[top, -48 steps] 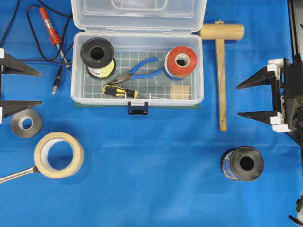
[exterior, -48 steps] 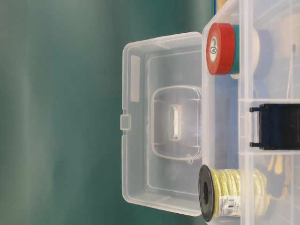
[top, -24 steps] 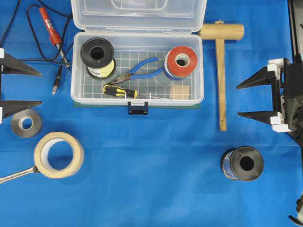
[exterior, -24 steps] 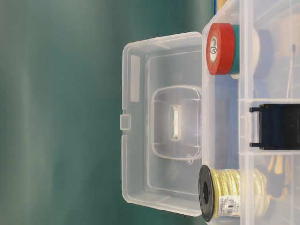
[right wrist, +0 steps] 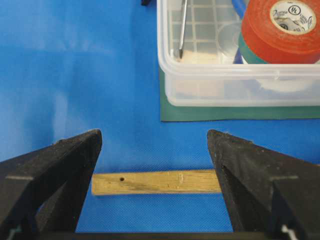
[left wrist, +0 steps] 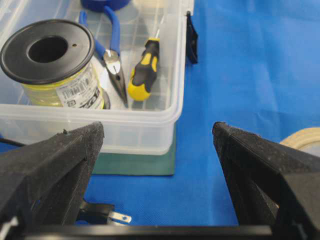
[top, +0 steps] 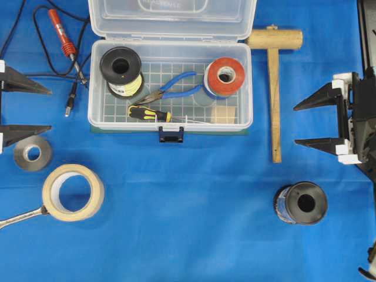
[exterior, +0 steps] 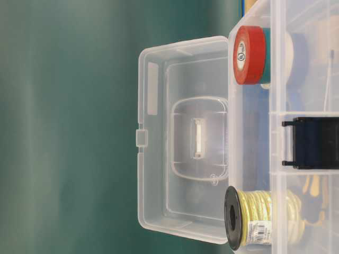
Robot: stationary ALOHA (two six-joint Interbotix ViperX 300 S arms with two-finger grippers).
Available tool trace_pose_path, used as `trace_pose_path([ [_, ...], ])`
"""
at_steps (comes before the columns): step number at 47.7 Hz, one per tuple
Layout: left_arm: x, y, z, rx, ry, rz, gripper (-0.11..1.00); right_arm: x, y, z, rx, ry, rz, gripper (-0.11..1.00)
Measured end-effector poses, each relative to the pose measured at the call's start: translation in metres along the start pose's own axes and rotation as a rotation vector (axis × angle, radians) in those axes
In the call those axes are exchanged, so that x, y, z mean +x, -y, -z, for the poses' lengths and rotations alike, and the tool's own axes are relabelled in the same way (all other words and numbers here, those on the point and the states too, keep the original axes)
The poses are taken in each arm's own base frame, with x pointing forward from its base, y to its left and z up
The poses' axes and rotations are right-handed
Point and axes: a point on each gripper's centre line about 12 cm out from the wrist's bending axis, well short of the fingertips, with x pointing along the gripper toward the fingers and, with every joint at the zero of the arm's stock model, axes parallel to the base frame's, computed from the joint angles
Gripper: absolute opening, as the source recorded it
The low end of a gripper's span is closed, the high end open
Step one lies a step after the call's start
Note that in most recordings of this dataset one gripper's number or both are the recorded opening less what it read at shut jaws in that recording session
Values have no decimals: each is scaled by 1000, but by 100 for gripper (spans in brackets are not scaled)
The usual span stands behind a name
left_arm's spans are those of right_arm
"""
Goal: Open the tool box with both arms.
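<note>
Jaws unmoved, spread; tool box (top: 170, 88) stays open.

A wooden mallet (top: 274, 88) lies near the right tool, a black spool (top: 300, 202) nearby; cream tape roll (top: 73, 192) and grey tape roll (top: 32, 153) sit by the left tool.

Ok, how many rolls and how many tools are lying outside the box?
Rolls: 3 (grey roll, cream tape, black spool)
Tools: 3 (wooden mallet, soldering iron, wrench)
Total: 6
</note>
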Motion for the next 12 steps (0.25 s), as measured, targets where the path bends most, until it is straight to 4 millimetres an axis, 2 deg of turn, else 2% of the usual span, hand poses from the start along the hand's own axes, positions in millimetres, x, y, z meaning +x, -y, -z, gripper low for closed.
trace_pose_path([
  [12,0,4,0,8,-1,22,87,0,0,0,-2,3,-2,85],
])
